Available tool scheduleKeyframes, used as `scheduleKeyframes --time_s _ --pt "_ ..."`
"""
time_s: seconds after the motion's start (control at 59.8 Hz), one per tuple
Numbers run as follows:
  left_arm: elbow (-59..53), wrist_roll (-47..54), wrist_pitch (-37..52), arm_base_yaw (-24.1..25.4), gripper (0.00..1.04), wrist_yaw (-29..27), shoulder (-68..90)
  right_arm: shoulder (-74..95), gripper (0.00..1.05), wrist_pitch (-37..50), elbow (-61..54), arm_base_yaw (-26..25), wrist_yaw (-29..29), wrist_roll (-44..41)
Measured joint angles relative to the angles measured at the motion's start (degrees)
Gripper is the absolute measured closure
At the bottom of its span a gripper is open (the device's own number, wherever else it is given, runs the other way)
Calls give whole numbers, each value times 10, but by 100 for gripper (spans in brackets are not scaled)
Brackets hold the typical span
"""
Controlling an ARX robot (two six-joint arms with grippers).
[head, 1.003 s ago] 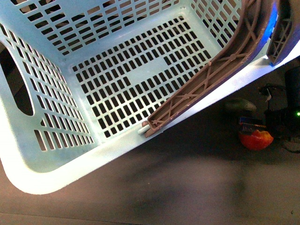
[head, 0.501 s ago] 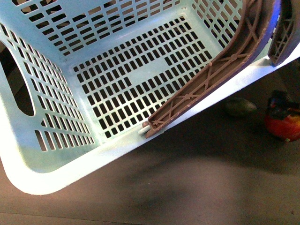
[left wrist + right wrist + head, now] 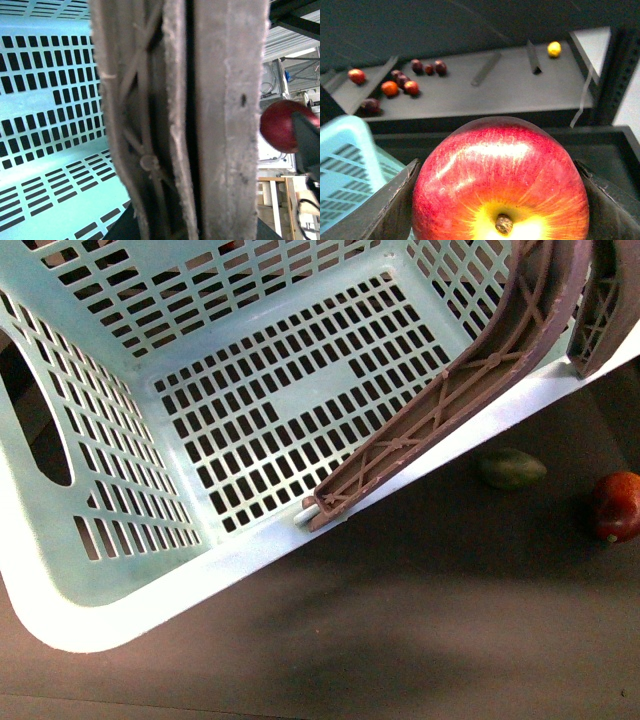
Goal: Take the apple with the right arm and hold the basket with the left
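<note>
Dark tabletop (image 3: pixel 400 630), grey shelf (image 3: pixel 510 87)

basket (image 3: pixel 100 570): cropped top and left, front view | apple (image 3: pixel 500 175): partly cropped, right wrist view | shelf fruit (image 3: pixel 395 87): too small to name

The dark table (image 3: pixel 420 620) bears a green fruit (image 3: pixel 512 468) and dark-red apple (image 3: pixel 616 505).
</note>
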Motion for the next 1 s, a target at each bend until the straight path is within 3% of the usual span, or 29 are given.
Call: scheduleKeyframes --time_s 0.167,0.334,0.752,0.886,1.003 --pt "0 0 0 0 89 0 0 1 25 12 1 94 10 6" --pt "0 0 0 0 89 2 0 20 25 21 -15 146 15 8" --pt "0 0 0 0 89 1 0 66 25 11 -24 176 23 11" --pt "0 0 0 0 89 2 0 69 8 2 -23 183 30 9" --pt "0 0 0 0 89 2 0 69 9 2 -22 182 45 10"
